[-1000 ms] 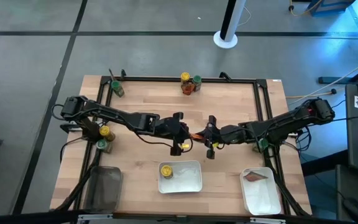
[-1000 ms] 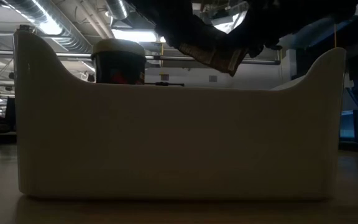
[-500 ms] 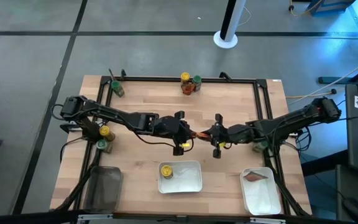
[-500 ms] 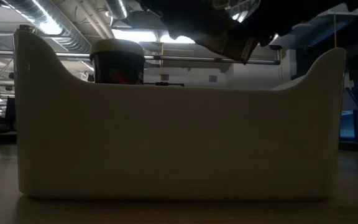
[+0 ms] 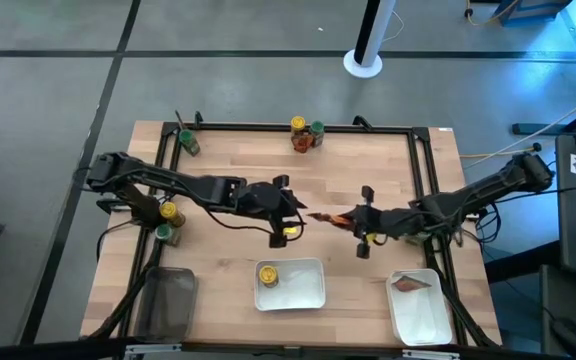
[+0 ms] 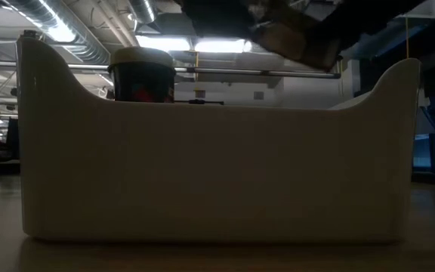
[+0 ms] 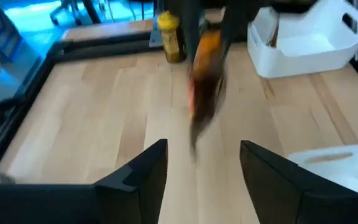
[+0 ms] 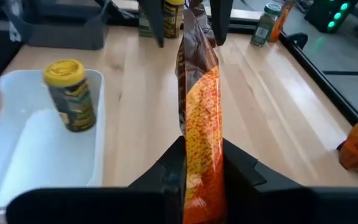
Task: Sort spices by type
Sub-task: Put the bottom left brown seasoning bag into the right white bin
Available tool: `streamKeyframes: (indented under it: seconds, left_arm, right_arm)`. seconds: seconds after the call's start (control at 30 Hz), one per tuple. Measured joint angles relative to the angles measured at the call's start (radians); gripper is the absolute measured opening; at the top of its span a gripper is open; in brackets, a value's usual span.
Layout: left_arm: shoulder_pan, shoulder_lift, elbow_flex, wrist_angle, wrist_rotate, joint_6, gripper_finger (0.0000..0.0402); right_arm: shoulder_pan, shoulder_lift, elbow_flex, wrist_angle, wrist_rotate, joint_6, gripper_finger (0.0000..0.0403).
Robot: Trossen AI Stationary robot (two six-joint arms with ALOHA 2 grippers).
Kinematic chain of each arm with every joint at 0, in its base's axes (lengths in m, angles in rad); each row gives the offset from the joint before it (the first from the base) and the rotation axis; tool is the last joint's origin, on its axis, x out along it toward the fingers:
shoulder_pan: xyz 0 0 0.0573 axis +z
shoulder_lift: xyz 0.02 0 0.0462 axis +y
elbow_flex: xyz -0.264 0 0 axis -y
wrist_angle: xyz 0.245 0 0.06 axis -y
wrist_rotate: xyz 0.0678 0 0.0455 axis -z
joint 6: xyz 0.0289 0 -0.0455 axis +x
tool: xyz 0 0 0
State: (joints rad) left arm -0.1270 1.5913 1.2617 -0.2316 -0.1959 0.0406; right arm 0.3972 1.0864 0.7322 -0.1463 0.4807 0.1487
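Observation:
A red-orange spice packet (image 5: 326,215) hangs over the middle of the table, with my right gripper (image 5: 352,219) shut on its right end. In the right wrist view the packet (image 8: 199,106) stands on edge and reaches away from the fingers. My left gripper (image 5: 295,208) is open just left of the packet's free end, and its fingers (image 7: 143,175) are clear of the blurred packet (image 7: 204,81). A yellow-capped jar (image 5: 267,274) stands in the middle white tray (image 5: 308,292). Another packet (image 5: 413,284) lies in the right tray (image 5: 423,318). My right gripper pinches the packet's near end (image 8: 199,163) between its two fingers, one on each flat face. The fingers come nearly level from the table's right and lie along the packet. The packet is lifted clear of the table and sticks out toward the left gripper.
A yellow-capped jar (image 5: 298,125), a green-capped jar (image 5: 317,130) and a packet (image 5: 304,143) stand at the far edge, with a green-capped jar (image 5: 187,142) at the far left. Two jars (image 5: 168,213) sit by the left arm. A dark bin (image 5: 164,300) is near left.
My left gripper has opened, let go of the packet and risen a little. My right gripper has carried the packet toward the table's right edge and slightly up, and the packet is still clear of the table.

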Motion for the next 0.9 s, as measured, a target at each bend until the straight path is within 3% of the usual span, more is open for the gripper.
streamKeyframes:
  seconds: [0.27,0.47,0.9]
  left_arm:
    - [0.001,-0.014,-0.071,0.049,-0.001,0.0,0.0186]
    - [0.002,-0.014,-0.179,0.287,0.001,0.001,0.0186]
    - [0.011,0.003,-0.401,0.876,0.014,0.008,0.0186]
  right_arm:
    - [0.143,-0.116,0.001,-0.107,0.078,0.11,0.0062]
    - [0.252,-0.151,0.0,-0.176,0.168,0.175,0.0061]
    - [0.377,-0.153,-0.04,-0.1,0.386,0.184,0.0062]
